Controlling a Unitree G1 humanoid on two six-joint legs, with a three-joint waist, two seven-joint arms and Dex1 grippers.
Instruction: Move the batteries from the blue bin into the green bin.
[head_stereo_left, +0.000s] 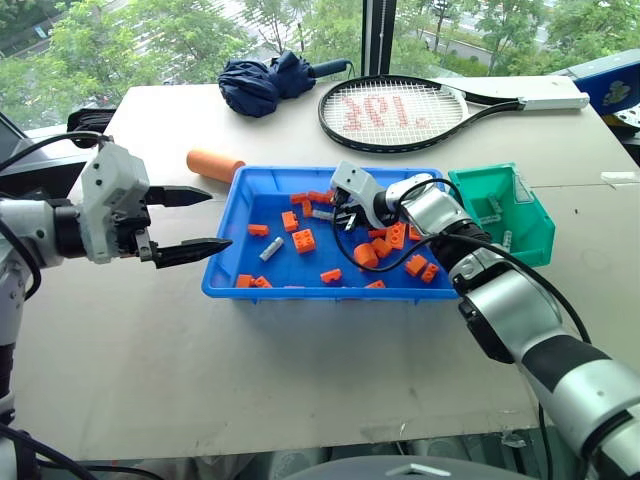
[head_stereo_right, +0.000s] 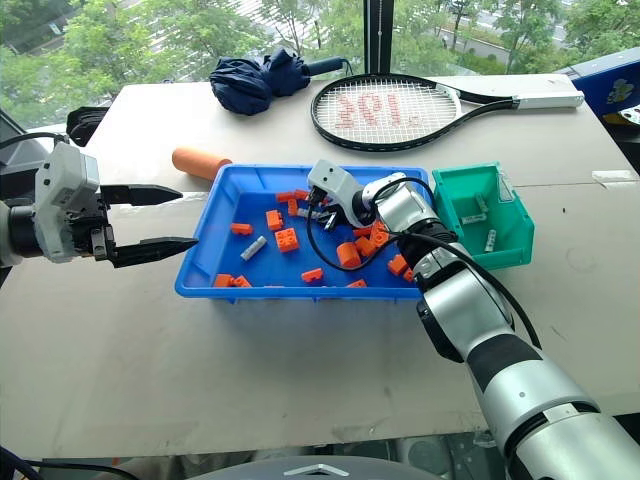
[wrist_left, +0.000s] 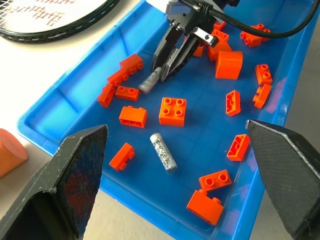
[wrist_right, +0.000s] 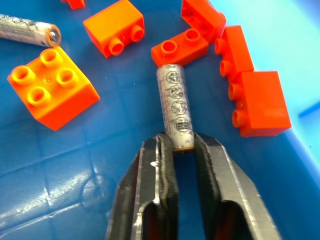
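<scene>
On the pale table (head_stereo_left: 300, 380), item by item:

Blue bin (head_stereo_left: 222, 245): wide shallow tray, centre of the table, holding scattered orange toy bricks (head_stereo_left: 304, 240) and loose batteries.

Battery, first (wrist_right: 175, 105): lies on the tray floor toward the far side, among bricks. Its near end sits between the tips of the right gripper (wrist_right: 175, 145), whose black fingers (wrist_right: 150, 165) are drawn in around it and pinch that end. The battery appears to rest on the blue floor; whether it is lifted cannot be told.

Battery, second (wrist_left: 163, 152): lies free on the tray floor near the middle, beside a four-stud brick (wrist_left: 172, 111), apart from both grippers.

Green bin (head_stereo_left: 535, 225): small deep bin just beside the tray's right end. Small grey cylinders (head_stereo_right: 489, 240) lie inside it, likely batteries.

Left gripper (head_stereo_left: 200, 220): hovers over the table just off the tray's left end, fingers spread wide, nothing between them.

Right arm: reaches across the tray from the right, a black cable looping over the wrist.

Orange cylinder (head_stereo_left: 214, 165): lies on the table beyond the tray's far left corner.

Tennis racket (head_stereo_left: 400, 112): flat on the far side of the table, handle to the right.

Folded dark-blue umbrella (head_stereo_left: 265, 82): near the far edge, left of the racket.
</scene>
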